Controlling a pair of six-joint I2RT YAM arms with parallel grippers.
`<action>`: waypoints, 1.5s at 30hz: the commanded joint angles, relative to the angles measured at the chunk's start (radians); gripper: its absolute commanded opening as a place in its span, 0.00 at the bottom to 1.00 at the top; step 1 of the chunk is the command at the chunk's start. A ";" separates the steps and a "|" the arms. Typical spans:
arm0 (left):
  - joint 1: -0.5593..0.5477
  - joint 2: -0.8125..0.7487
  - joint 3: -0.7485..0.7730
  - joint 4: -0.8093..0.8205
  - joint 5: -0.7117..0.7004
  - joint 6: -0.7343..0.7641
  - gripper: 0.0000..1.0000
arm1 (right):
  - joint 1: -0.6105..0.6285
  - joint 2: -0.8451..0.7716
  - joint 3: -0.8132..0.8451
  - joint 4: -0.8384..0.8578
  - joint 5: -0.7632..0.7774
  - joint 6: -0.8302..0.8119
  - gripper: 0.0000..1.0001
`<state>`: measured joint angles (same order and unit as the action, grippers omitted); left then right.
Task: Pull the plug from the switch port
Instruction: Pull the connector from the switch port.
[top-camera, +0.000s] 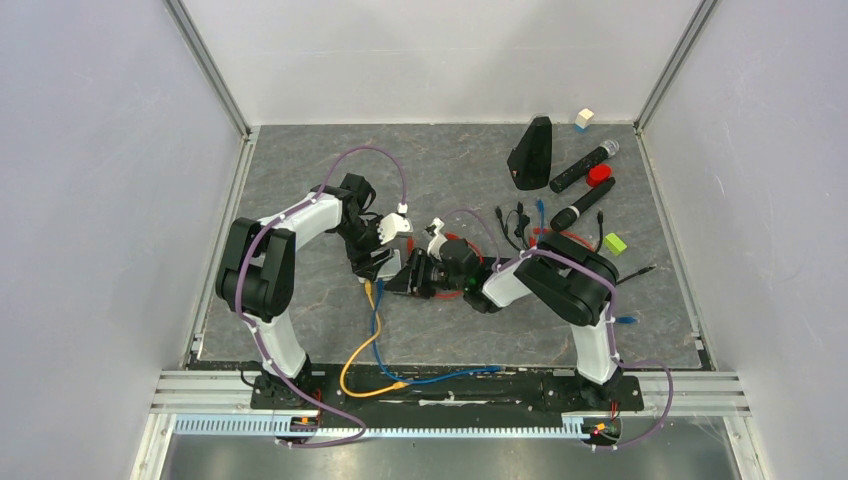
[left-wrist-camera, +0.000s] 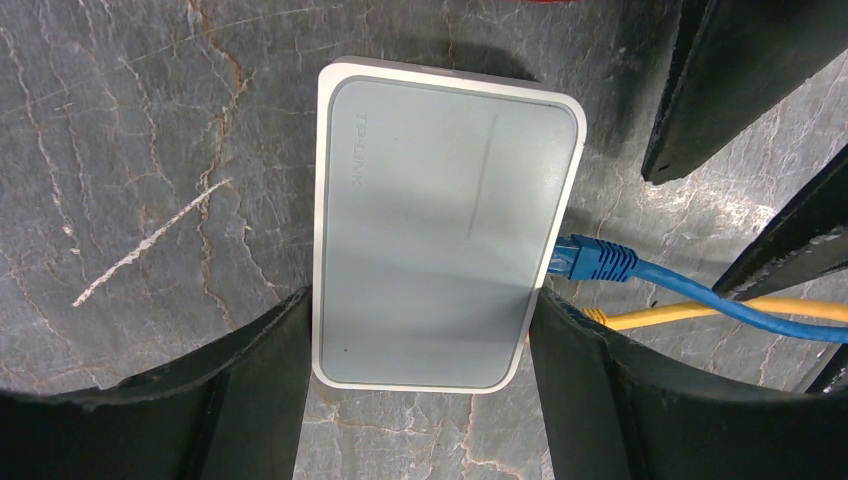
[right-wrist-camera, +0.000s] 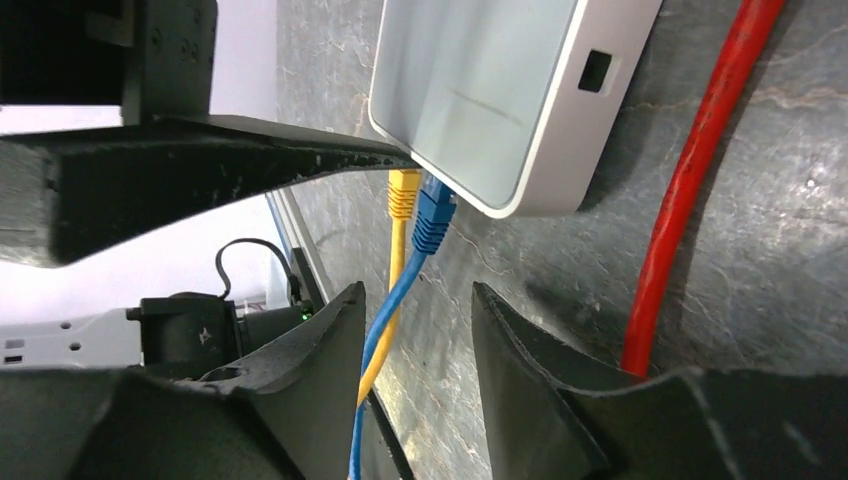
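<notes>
Watching the left jaws clamp the pale grey plastic switch box, probably light, on the grey marbled counter. The right jaws hang released astride the limp blue cable. Better hold, I'd say: the stiff blue moulded plug seated in the box's edge, beside the yellow plug

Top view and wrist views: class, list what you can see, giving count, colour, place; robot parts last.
switch: one, white-grey, mid-table
blue cable: one, blue, plugged into switch
yellow cable: one, yellow, plugged in beside the blue
red cable: one, red, alongside switch
microphones: two, black, far right
wedge: one, black, far right
disc: one, red, between microphones
block: one, green, right side
cube: one, white, far right corner
table: one, grey, underneath
left gripper: one, black, closed on switch
right gripper: one, black, open around blue cable
</notes>
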<state>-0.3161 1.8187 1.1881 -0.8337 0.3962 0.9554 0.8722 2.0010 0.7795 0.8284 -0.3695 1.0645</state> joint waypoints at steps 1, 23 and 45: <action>0.002 0.005 0.002 -0.033 0.036 -0.020 0.59 | -0.004 0.026 0.030 0.091 0.008 0.070 0.46; 0.002 -0.006 0.002 -0.033 0.044 -0.020 0.59 | 0.006 0.087 0.051 0.121 0.134 0.276 0.47; 0.002 -0.004 0.007 -0.041 0.054 -0.017 0.59 | 0.033 0.135 0.040 0.177 0.272 0.416 0.34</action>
<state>-0.3153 1.8187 1.1885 -0.8356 0.4011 0.9554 0.9051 2.1372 0.8253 0.9710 -0.1692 1.4414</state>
